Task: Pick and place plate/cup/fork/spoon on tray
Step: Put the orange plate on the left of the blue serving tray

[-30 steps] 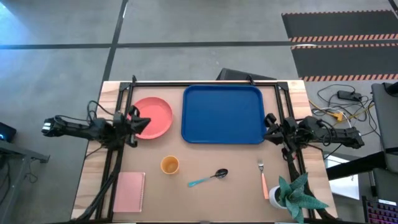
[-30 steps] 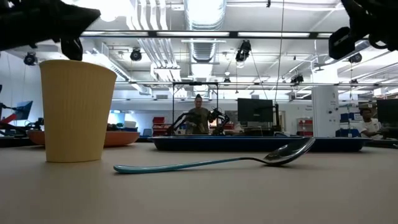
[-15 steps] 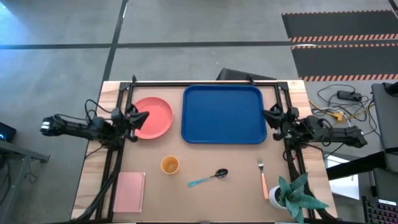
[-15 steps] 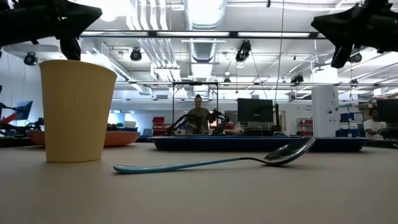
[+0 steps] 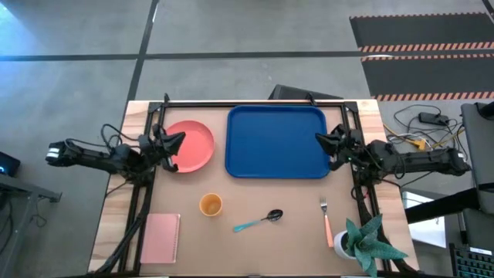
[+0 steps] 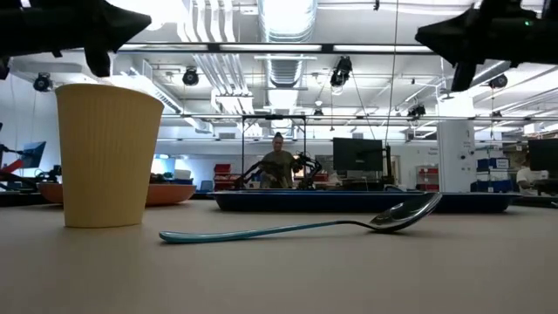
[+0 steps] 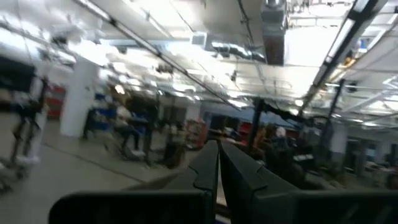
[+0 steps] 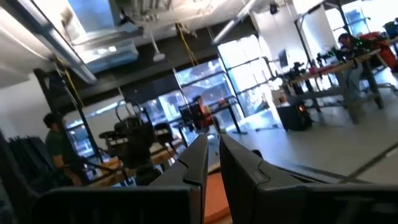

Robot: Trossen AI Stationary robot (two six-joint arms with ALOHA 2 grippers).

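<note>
The coral-pink plate point(image 5: 193, 146) lies at the far left of the table, and the deep-blue tray point(image 5: 278, 142) lies right of it. The orange-yellow cup point(image 5: 211, 205) stands upright nearer the front; it also shows in the low view point(image 6: 106, 155). The blue-handled spoon point(image 5: 260, 220) lies right of the cup. The orange-handled fork point(image 5: 326, 218) lies at the front right. My left gripper point(image 5: 177, 140) is shut, raised over the plate's left rim. My right gripper point(image 5: 319, 140) is shut, raised over the tray's right rim. Both hold nothing.
A pink notebook point(image 5: 160, 238) lies at the front left corner. A potted plant point(image 5: 363, 243) stands at the front right, close to the fork. Black frame rails point(image 5: 255, 103) run along the far edge and down both sides. People show in the room beyond.
My right gripper has moved toward the table's left and far edge, from beside the tray to over its right rim. My left gripper has shifted a little toward the far edge over the plate's left rim. The dishes have stayed in place.
</note>
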